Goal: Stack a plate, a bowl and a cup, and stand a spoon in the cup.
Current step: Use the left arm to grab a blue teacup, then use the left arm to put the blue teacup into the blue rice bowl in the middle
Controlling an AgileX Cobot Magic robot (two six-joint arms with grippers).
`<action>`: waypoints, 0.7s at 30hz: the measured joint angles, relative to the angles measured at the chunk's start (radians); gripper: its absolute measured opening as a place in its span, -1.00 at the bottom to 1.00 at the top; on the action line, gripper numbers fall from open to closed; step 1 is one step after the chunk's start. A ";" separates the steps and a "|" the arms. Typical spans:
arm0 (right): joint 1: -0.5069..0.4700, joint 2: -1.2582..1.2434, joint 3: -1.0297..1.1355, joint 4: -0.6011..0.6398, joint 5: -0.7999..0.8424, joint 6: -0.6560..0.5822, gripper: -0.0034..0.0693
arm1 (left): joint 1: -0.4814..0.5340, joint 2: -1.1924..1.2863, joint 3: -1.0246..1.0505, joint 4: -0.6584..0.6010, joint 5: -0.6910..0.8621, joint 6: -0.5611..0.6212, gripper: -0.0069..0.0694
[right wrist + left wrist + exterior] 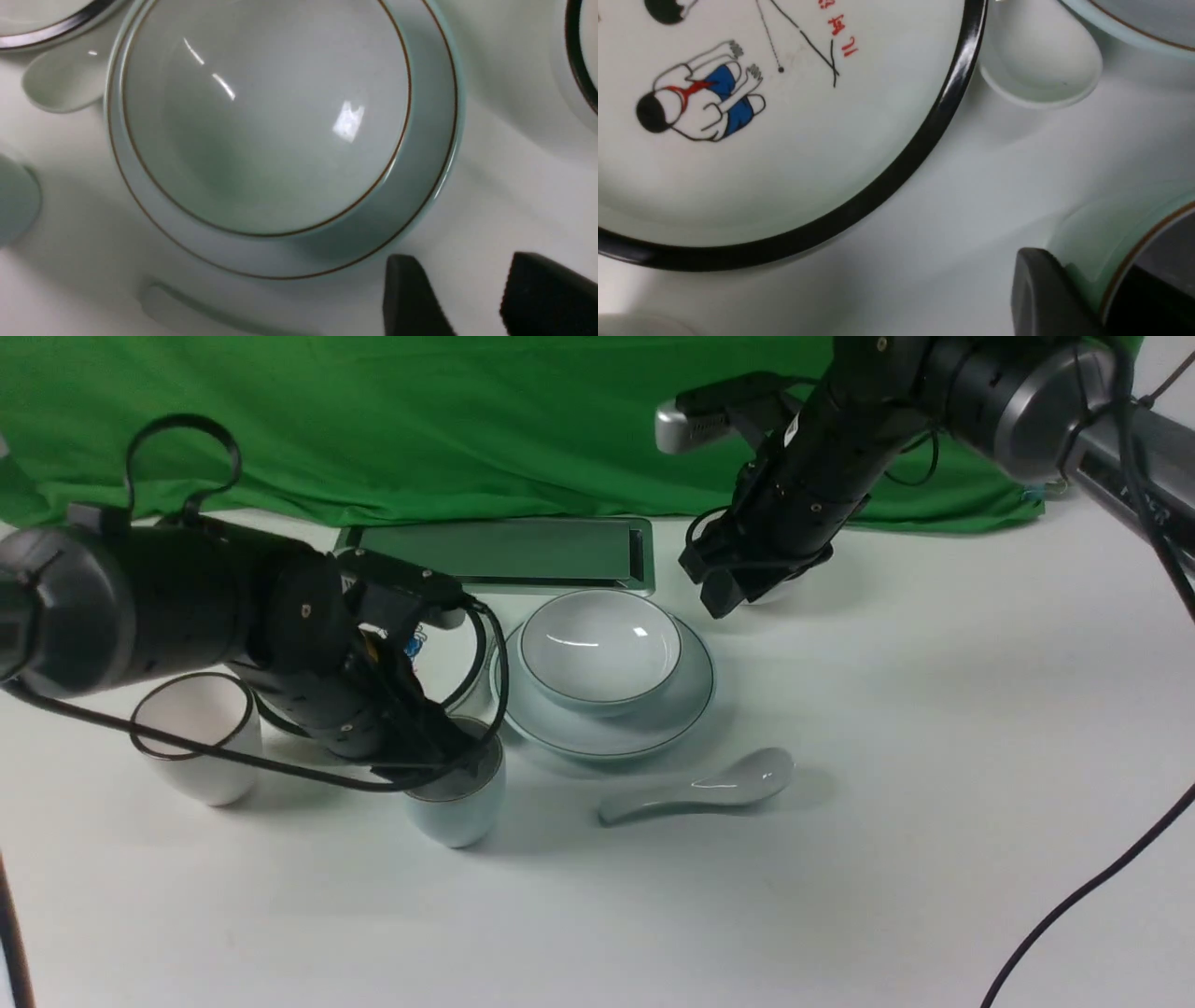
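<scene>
I'd put this at roughly the halfway mark. From my side of the link, the base of the stack looks finished: the plate [686, 709] sits flat on the table [653, 915], and the bowl [597, 653] rests upright on it, a band of plate showing along its near side. What's left is the cup and the spoon. The cup [457, 817] is to the left of the plate, apart from the stack, and my left fingers [1036, 289] have its wall pinched, one inside the rim and one against the outside. Whether its base is clear of the table I can't tell from here. I judge the step in hand to be carrying it across and setting it in the bowl, which looks bare inside and ready to take it. The spoon [747, 779] lies on the table on the near side of the plate, untouched, so standing it in the cup is the last piece, and it makes sense only once the cup is settled. My right fingers [413, 298] are parted with nothing between them, up beyond the bowl on the right, so that arm seems free for the spoon, whose handle end points left. There's also a second spoon [1045, 60] by the cartoon plate [831, 154], and a dark-rimmed cup [196, 775] over on the left; I'd count neither toward the job.
</scene>
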 joint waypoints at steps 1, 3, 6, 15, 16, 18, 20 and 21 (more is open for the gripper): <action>-0.001 0.000 0.000 0.000 0.004 -0.011 -0.03 | 0.000 -0.005 -0.016 -0.012 0.018 0.012 -0.80; -0.001 0.000 0.000 -0.001 0.009 -0.025 -0.03 | 0.000 -0.012 -0.056 -0.051 0.059 0.028 -0.82; -0.001 0.000 0.000 -0.001 0.009 -0.048 -0.03 | 0.000 -0.016 -0.175 -0.123 0.095 0.077 -0.83; -0.002 0.000 0.000 -0.002 0.019 -0.083 -0.04 | 0.000 0.243 -0.556 -0.215 0.114 0.168 -0.83; -0.002 0.000 0.000 -0.002 0.027 -0.086 -0.04 | 0.000 0.287 -0.602 -0.222 0.142 0.177 -0.83; -0.002 -0.001 0.000 -0.012 0.037 -0.088 -0.04 | 0.000 0.373 -0.698 -0.226 0.235 0.183 -0.83; -0.002 -0.007 0.000 -0.037 0.038 -0.073 -0.04 | 0.000 0.432 -0.772 -0.228 0.301 0.183 -0.83; -0.002 -0.011 0.000 -0.052 0.037 -0.055 -0.04 | 0.000 0.448 -0.798 -0.229 0.321 0.183 -0.83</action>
